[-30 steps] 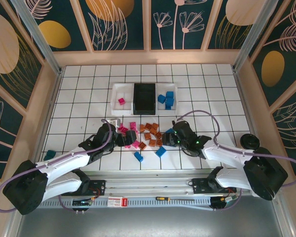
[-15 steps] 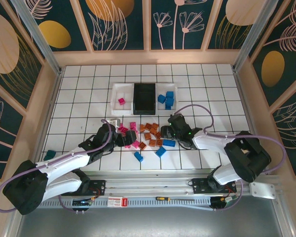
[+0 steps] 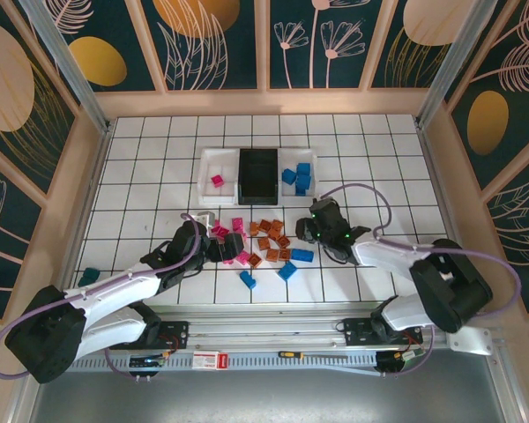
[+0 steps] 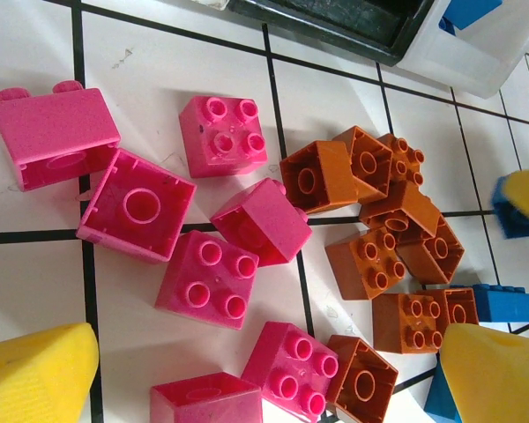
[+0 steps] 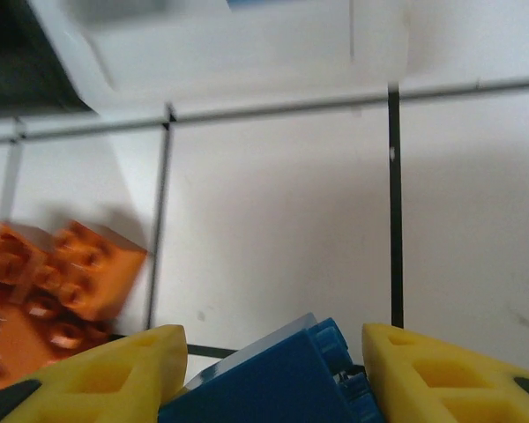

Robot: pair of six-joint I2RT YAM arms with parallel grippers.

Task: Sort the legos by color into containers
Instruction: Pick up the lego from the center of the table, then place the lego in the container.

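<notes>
Top external puts us early in the sort — one pink lego [image 3: 217, 181] lies in the left white bin [image 3: 208, 161], a few blue legos [image 3: 297, 176] in the right white bin [image 3: 286, 157], and no orange shows in the black bin [image 3: 257, 174]. On the worktop [image 3: 379, 167] a pink pile [image 3: 234, 242], an orange pile [image 3: 269, 240] and loose blue bricks [image 3: 287, 270] remain unsorted. Our left end effector [image 4: 269, 383] hangs spread wide over the pink pile, while the right end effector [image 5: 269, 352] brackets a blue brick [image 5: 282, 388] right of the orange pile — it pinches the brick.

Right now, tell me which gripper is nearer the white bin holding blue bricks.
Right. The right gripper is close to the near edge of the white bin, a blue brick between its fingers; the left gripper is over the pink bricks, farther left.
</notes>
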